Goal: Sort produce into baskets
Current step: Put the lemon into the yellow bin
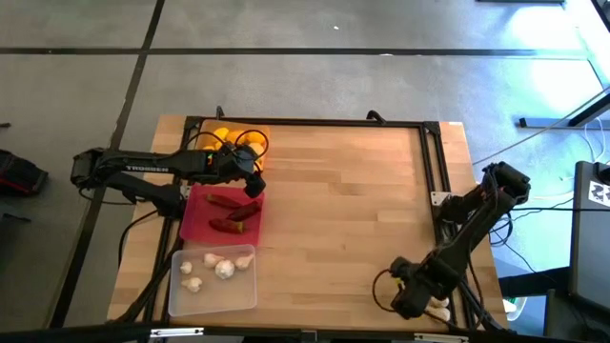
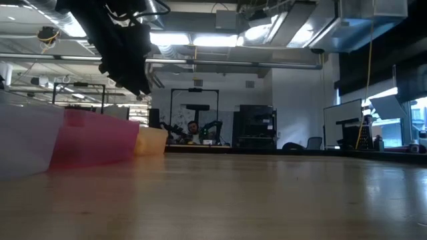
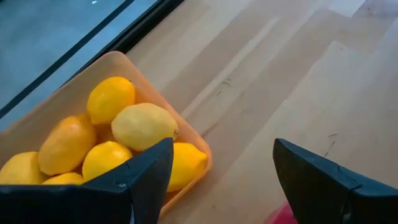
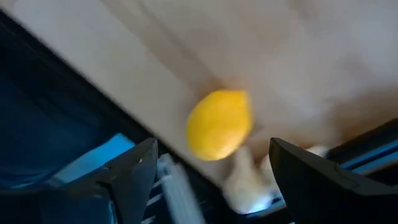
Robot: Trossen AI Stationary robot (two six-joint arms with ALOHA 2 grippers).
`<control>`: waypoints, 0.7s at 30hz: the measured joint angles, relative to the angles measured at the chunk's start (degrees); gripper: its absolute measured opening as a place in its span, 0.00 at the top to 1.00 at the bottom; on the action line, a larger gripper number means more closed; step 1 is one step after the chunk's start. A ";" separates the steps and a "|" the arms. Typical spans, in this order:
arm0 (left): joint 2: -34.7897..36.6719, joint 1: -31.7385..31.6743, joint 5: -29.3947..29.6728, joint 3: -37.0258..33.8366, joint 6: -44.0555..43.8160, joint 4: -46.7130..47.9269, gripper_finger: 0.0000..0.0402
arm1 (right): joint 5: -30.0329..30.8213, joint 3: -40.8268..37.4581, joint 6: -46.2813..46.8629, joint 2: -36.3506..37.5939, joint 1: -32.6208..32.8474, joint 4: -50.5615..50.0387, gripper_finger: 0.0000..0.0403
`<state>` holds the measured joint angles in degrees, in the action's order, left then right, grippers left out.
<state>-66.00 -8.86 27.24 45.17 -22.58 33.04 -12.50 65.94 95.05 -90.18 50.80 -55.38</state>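
Yellow fills the gap ahead of the right jaws (image 4: 211,165): one lemon (image 4: 219,123) lies on the wooden table (image 1: 353,200) just beyond the spread fingertips, untouched, with pale garlic (image 4: 249,177) beside it at the table's rim. These jaws stand wide and hold nothing.

The left jaws (image 3: 221,168) are likewise wide apart and empty, hanging over bare wood. Just to one side of them sits the orange basket (image 3: 134,71) with seven lemons (image 3: 144,124) showing in the wrist view; at the other side a corner of the red-pink basket (image 3: 283,214) peeks in.

From above, the left gripper (image 1: 250,174) hovers between the orange basket (image 1: 262,131) and the red-pink basket (image 1: 195,224), which holds three dark red chillies (image 1: 227,201). Beyond that lies the clear basket (image 1: 214,295) with five garlic bulbs (image 1: 224,270). The three baskets stand in a row, well apart from the right gripper (image 1: 416,297) near the table's opposite edge.
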 joint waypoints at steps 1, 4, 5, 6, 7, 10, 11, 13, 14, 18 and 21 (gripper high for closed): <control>0.00 0.00 0.00 0.00 0.18 0.05 0.32 | -0.81 0.01 1.23 -0.50 0.01 1.64 0.25; -0.10 0.00 0.00 0.00 0.18 0.04 0.32 | -3.71 0.01 3.96 -1.81 -0.04 4.68 0.25; -0.11 0.00 0.00 0.00 0.16 0.01 0.32 | -4.90 0.02 4.74 -2.23 -0.17 5.04 0.25; -0.11 0.00 0.00 0.00 0.16 0.01 0.32 | -6.26 0.00 5.53 -2.70 -0.17 4.88 0.25; -0.11 0.00 0.00 0.00 0.16 0.01 0.32 | -7.40 -0.01 6.26 -3.12 -0.19 4.41 0.25; -0.13 0.00 0.00 0.00 0.14 0.04 0.32 | -9.54 0.00 6.99 -4.49 -0.11 3.68 0.25; -0.13 0.00 0.00 0.00 0.14 0.04 0.32 | -9.79 0.01 7.02 -5.00 -0.10 3.63 0.25; -0.13 0.00 0.00 0.00 0.12 0.06 0.32 | -10.07 0.00 6.32 -6.14 -0.10 3.45 0.25; -0.13 0.00 0.00 0.00 0.10 0.06 0.32 | -10.08 0.01 5.62 -6.84 -0.13 3.30 0.25; -0.13 0.00 -0.02 0.00 -0.16 0.10 0.32 | -11.57 -0.01 3.60 -9.67 -0.13 2.83 0.25; -0.15 0.00 0.00 0.00 -0.18 0.10 0.32 | -11.42 -0.01 2.28 -10.89 -0.13 4.03 0.25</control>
<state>-66.15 -8.86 27.24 45.17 -22.76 33.15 -23.92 65.93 97.33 -101.06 50.68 -51.35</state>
